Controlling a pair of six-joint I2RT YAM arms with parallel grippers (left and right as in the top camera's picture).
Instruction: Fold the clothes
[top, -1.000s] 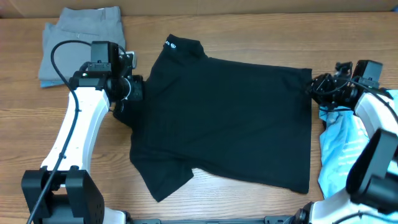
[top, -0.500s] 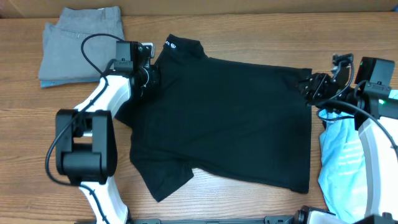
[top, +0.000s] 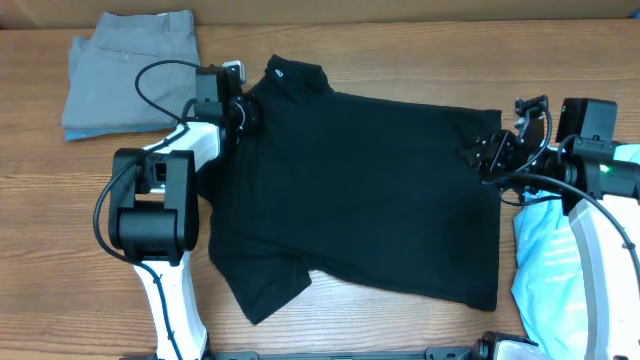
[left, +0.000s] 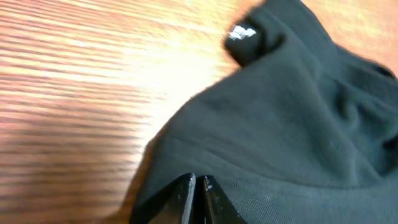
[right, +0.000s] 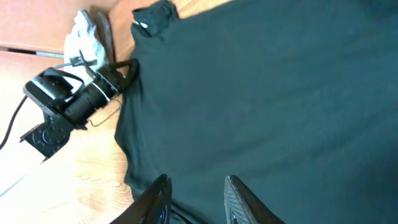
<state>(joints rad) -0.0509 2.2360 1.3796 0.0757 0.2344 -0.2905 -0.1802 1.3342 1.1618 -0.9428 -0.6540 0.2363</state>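
The black shirt (top: 370, 190) lies spread flat on the wooden table, its stand-up collar (top: 288, 76) with a small white logo at the upper left. My left gripper (top: 246, 113) sits at the shoulder just below the collar. In the left wrist view its fingertips (left: 194, 182) are pressed together on the black fabric. My right gripper (top: 480, 156) hovers over the shirt's right edge, and in the right wrist view its fingers (right: 239, 199) stand apart above the cloth with nothing between them. A light blue tee (top: 550, 260) lies crumpled at the far right.
A folded grey garment (top: 130, 70) rests at the back left of the table (top: 40, 220). The left arm (top: 150, 200) stretches along the shirt's left side. The right arm (top: 600, 200) crosses above the blue tee.
My left gripper moved up and right to the shoulder by the collar and closed. My right gripper rose and shifted slightly left over the shirt's right edge.
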